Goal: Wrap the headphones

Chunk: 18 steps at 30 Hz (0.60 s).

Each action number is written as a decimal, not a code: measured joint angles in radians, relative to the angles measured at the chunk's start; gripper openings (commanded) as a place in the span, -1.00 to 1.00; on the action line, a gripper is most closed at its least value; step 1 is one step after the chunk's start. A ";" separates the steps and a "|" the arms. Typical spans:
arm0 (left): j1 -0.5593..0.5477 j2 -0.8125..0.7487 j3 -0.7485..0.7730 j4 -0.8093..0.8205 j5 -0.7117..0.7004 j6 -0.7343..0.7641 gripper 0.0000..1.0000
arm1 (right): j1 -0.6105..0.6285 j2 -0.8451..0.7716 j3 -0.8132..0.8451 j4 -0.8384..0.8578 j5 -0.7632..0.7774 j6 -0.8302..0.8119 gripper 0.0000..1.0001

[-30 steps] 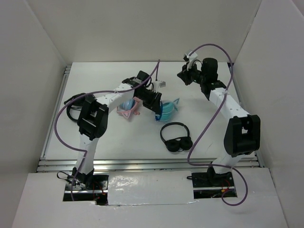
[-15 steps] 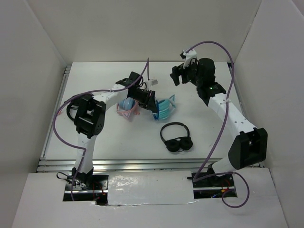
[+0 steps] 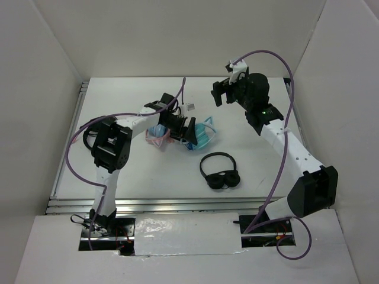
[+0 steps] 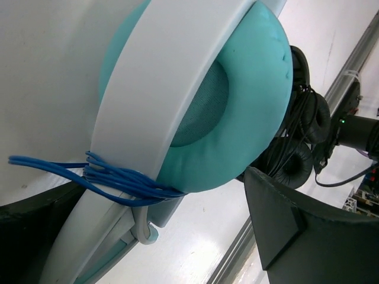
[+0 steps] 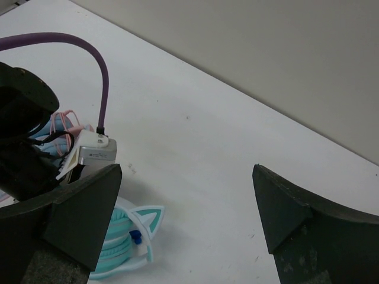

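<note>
Teal headphones (image 3: 203, 137) lie tilted at mid tabletop (image 3: 148, 171), between the left fingers (image 4: 296, 231). These are spread wide around cup and band; whether they press on them I cannot tell. Blue cable (image 4: 118, 177) is looped several times round the white band. The right fingers (image 5: 296, 213) hang above the far tabletop, wide apart and empty.

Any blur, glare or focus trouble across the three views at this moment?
Top external: even light, sharp, only faint shadows on the table. Left wrist: the headphones fill the frame, white band washed out. Right wrist: table sharp, gripper fingers nearly black, no detail.
</note>
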<state>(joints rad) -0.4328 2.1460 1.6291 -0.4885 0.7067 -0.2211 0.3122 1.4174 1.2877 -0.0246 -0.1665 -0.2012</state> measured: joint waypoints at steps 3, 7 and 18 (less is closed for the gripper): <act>-0.001 -0.018 0.000 -0.027 -0.037 -0.001 0.99 | 0.005 -0.005 0.000 -0.002 0.006 0.003 0.99; -0.001 -0.062 0.000 -0.073 -0.135 -0.020 0.99 | 0.007 -0.015 -0.006 -0.007 0.006 0.003 0.99; -0.021 -0.135 -0.015 -0.061 -0.279 -0.040 0.99 | 0.011 -0.071 -0.077 0.007 -0.015 -0.001 0.99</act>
<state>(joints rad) -0.4538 2.0113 1.6142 -0.5499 0.4274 -0.2611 0.3237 1.3460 1.2102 -0.0177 -0.1818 -0.2024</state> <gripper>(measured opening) 0.993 0.994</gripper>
